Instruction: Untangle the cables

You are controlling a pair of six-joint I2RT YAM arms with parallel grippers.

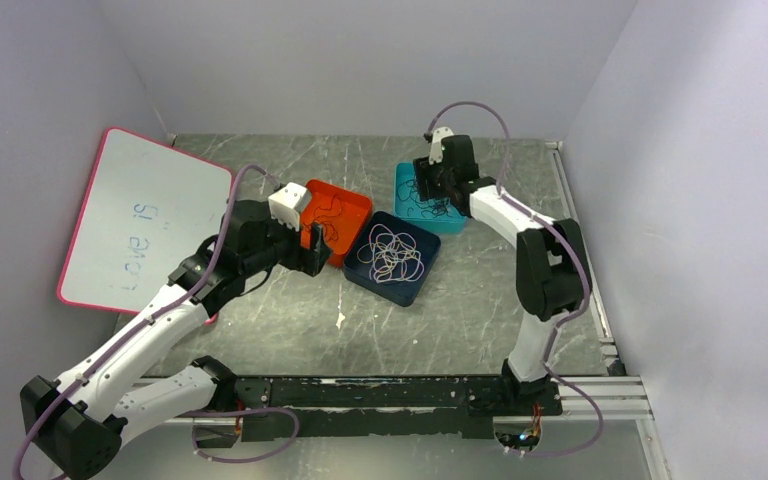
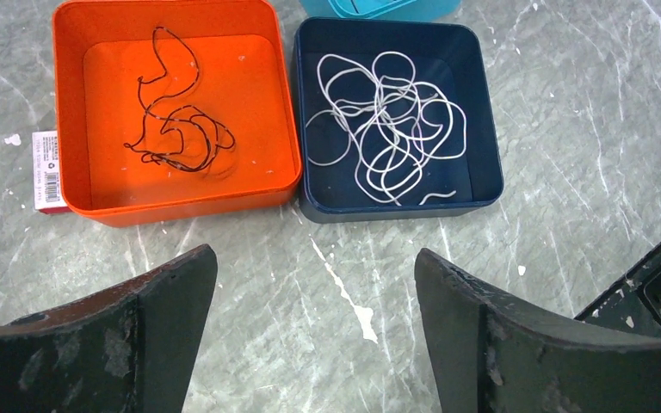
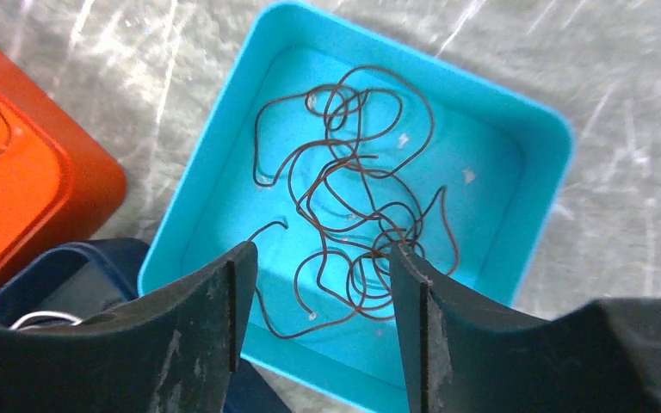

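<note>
Loosely, white cable (image 2: 389, 129) loops every way in navy tray (image 2: 396, 211), left gripper (image 2: 314, 258) jaws wide, right gripper (image 3: 323, 254) jaws apart

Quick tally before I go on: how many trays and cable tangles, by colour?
Trays: 3 (orange tray, navy tray, teal tray)
Dark cable tangles: 2 (in orange, in teal)
White cable tangles: 1 (in navy)
Total: 6

The right end effector (image 3: 320, 251) hides part of the dark cable (image 3: 355, 185).
</note>
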